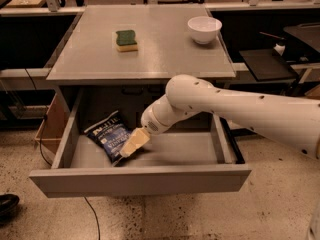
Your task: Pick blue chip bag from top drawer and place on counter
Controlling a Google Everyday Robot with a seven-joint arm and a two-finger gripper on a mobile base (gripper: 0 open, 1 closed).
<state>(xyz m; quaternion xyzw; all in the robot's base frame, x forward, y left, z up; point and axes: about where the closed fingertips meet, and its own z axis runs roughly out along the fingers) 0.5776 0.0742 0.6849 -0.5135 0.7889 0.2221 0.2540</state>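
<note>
The blue chip bag (109,135) lies flat on the floor of the open top drawer (140,180), in its left half. It is dark blue with white lettering. My gripper (131,145) reaches down into the drawer from the right on a thick white arm. Its cream fingertips touch or overlap the bag's right lower edge. The counter (165,49) is the grey tabletop above the drawer.
A green-and-yellow sponge (126,39) and a white bowl (204,29) sit on the counter. A cardboard box (49,125) stands left of the drawer. A dark tray (267,63) lies to the right. A cable runs over the speckled floor.
</note>
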